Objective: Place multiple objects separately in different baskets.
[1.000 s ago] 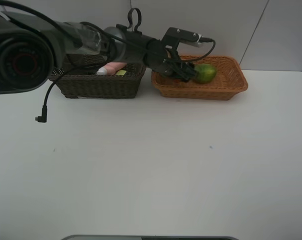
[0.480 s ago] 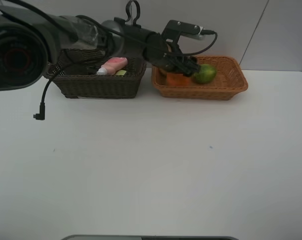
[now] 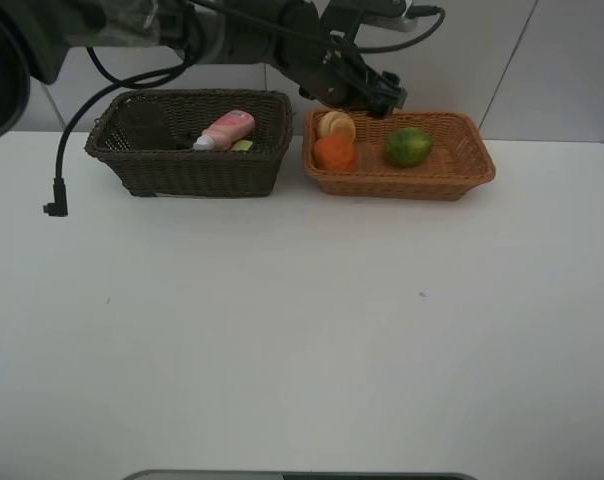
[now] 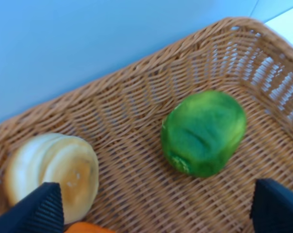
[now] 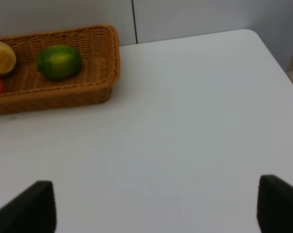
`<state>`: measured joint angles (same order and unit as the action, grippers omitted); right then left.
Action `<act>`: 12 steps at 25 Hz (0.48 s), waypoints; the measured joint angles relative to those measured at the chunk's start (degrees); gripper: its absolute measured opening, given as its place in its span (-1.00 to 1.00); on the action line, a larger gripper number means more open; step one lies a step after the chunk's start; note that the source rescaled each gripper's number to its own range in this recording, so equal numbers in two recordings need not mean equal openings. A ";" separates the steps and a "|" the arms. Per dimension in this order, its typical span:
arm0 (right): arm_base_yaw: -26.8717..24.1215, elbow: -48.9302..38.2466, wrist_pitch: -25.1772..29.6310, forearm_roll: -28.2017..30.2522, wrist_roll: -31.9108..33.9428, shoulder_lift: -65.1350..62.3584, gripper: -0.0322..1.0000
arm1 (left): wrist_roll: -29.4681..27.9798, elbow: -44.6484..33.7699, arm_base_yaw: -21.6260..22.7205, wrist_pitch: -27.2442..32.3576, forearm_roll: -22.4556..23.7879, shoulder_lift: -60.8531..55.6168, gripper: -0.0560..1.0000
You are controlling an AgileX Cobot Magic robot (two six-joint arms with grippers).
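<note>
Baskets sit side by side at the back edge of a white table (image 3: pixel 302 330), the dark brown basket (image 3: pixel 187 165) on the left and the light tan basket (image 3: pixel 452 180) on the right, close together but not touching. Inside the tan basket lie a green lime-like fruit (image 3: pixel 408 147) toward its middle and, at its left end, a cream and golden-brown bread roll with an orange fruit (image 3: pixel 334 153) directly in front of it, the two touching. A pink tube (image 3: pixel 229 128) with a white cap rests in the dark basket, beside a small yellow-green item (image 3: pixel 242 146) that is mostly hidden by the rim. The left gripper (image 3: pixel 380 97) hangs above the tan basket's back rim, over the space between the bread roll and the green fruit, holding nothing; its wrist view shows both dark fingertips (image 4: pixel 40 209) spread wide apart at the frame's edges, with the green fruit (image 4: pixel 203 133) and the bread roll (image 4: pixel 53 173) lying free on the woven floor (image 4: pixel 132 189) between them. The right gripper (image 5: pixel 156 208) hovers over bare table (image 5: pixel 185 126), well away from the tan basket (image 5: pixel 88 87), its fingers (image 5: pixel 27 206) likewise spread wide and empty. A black cable (image 3: pixel 67 165) dangles from the left arm in front of the dark basket.
</note>
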<state>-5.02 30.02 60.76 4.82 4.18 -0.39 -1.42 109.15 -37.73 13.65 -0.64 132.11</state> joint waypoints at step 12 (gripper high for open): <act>0.00 0.00 0.00 0.00 0.00 0.00 0.52 | 0.00 -16.94 10.88 11.71 0.31 -19.78 0.99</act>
<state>-5.02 30.02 60.76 4.82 4.18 -0.39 -1.42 92.21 -26.86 25.36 -0.33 112.33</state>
